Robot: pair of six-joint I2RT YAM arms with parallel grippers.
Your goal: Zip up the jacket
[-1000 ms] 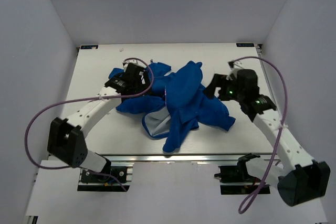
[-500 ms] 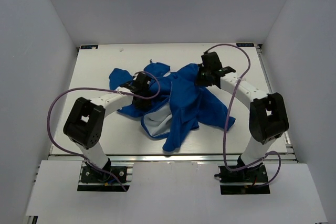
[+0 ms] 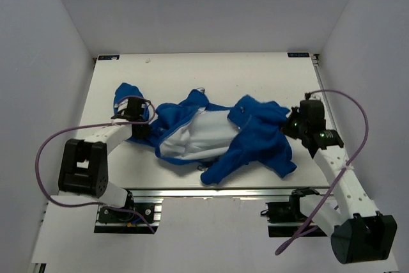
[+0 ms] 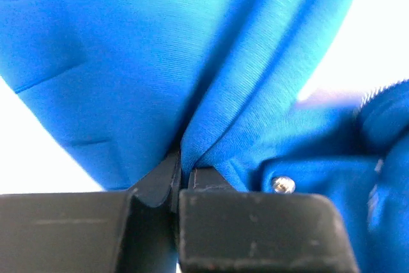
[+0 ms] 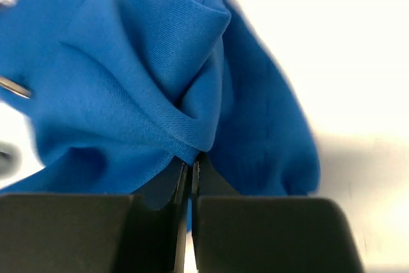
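Note:
The bright-blue jacket (image 3: 255,142) lies stretched across the middle of the table, its front open and the white lining (image 3: 201,129) facing up. My left gripper (image 3: 142,126) is at the jacket's left end, shut on a fold of blue fabric (image 4: 211,119); a metal snap (image 4: 283,185) shows just right of the fingers. My right gripper (image 3: 289,124) is at the jacket's right end, shut on a bunched blue edge (image 5: 160,94). One sleeve (image 3: 220,167) hangs toward the front edge. The zipper cannot be made out.
The white table (image 3: 211,75) is boxed in by grey walls on the left, back and right. A metal rail (image 3: 204,191) runs along its front edge. Purple cables (image 3: 45,151) loop beside both arms.
Both grippers closed on the jacket and drew apart, left going left and right going right. The heaped jacket is now spread out with its white lining showing.

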